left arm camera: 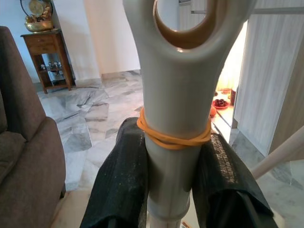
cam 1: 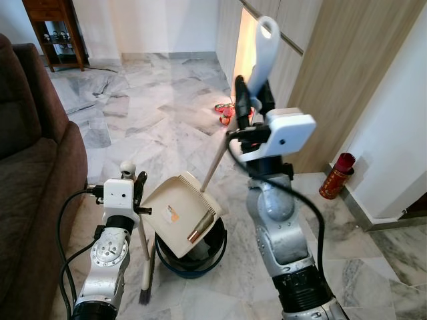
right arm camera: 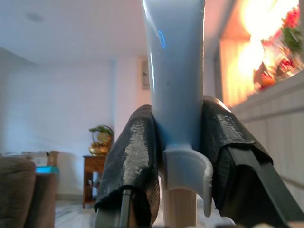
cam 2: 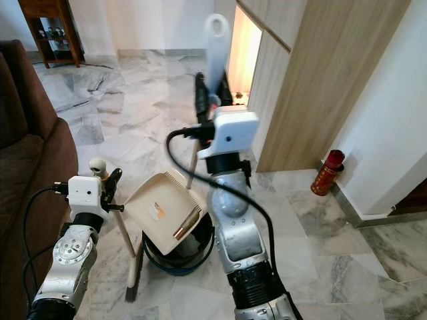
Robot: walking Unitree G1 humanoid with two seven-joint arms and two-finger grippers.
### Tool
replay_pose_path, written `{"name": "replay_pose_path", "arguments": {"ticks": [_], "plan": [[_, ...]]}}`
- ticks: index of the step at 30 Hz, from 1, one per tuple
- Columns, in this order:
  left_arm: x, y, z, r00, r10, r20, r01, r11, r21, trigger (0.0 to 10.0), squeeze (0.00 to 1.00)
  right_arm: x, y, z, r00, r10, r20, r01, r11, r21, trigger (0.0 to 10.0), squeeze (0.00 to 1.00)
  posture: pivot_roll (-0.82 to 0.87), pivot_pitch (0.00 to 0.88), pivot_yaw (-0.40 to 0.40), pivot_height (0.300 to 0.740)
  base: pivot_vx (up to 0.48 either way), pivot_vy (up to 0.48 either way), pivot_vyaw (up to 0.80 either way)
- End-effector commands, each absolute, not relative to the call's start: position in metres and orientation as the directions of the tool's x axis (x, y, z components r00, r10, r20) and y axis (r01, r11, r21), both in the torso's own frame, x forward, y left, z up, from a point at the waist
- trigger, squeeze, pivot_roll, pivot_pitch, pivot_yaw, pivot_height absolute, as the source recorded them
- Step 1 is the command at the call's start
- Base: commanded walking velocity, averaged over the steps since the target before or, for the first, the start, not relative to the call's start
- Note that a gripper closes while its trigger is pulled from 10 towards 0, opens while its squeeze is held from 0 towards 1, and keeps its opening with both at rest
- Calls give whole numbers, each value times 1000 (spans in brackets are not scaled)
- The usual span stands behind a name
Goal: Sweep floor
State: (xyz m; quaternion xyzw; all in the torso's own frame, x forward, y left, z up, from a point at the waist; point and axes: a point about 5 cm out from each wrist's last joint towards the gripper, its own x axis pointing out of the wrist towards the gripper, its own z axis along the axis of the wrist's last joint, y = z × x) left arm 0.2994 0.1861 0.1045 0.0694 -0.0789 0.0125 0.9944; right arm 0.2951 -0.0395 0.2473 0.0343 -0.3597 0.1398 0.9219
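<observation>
Right now the right pincer (cam 1: 252, 100) pinches the dustpan handle (cam 1: 262, 47) with the dustpan (cam 1: 180, 213) tilted over the dark bin (cam 1: 193, 257) at lower centre, so I'd tip slowly, while the left pincer (cam 1: 133, 179) pinches the broom (cam 1: 145, 260) upright beside it.

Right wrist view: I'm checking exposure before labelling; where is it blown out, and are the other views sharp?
Right wrist view: the lit alcove is overexposed and the background soft. Eye views: sharp, alcove glare milder. Left wrist view: the broom handle and fingers are crisp.
</observation>
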Motion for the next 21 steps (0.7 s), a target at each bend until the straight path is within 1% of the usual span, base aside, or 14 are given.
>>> {"name": "replay_pose_path", "arguments": {"ticks": [1, 4, 10, 13, 15, 18, 21], "plan": [[301, 181, 117, 974, -16, 226, -18, 989, 149, 10000, 0, 280, -35, 268, 599, 238, 765, -302, 952, -59, 10000, 0, 103, 12, -48, 740, 0, 0, 0], [301, 180, 117, 974, -20, 226, -15, 988, 151, 10000, 0, 273, -27, 269, 555, 281, 783, -306, 944, -122, 10000, 0, 103, 13, -48, 740, 0, 0, 0], [301, 179, 117, 974, -31, 226, -6, 987, 160, 10000, 0, 267, -22, 269, 527, 302, 795, -295, 942, -162, 10000, 0, 102, 11, -49, 740, 0, 0, 0], [301, 178, 116, 973, -38, 226, -1, 986, 167, 10000, 0, 262, -22, 273, 491, 292, 821, -261, 948, -181, 10000, 0, 100, 10, -47, 740, 0, 0, 0], [301, 177, 116, 973, -39, 226, 1, 986, 168, 10000, 0, 261, -22, 274, 484, 288, 826, -255, 950, -181, 10000, 0, 100, 10, -47, 740, 0, 0, 0], [301, 176, 117, 973, -46, 227, 6, 985, 173, 10000, 0, 257, -25, 278, 455, 255, 853, -211, 962, -175, 10000, 0, 101, 9, -48, 740, 0, 0, 0], [301, 176, 117, 973, -47, 227, 7, 985, 174, 10000, 0, 256, -24, 278, 448, 258, 856, -210, 961, -180, 10000, 0, 101, 7, -48, 740, 0, 0, 0]]}}
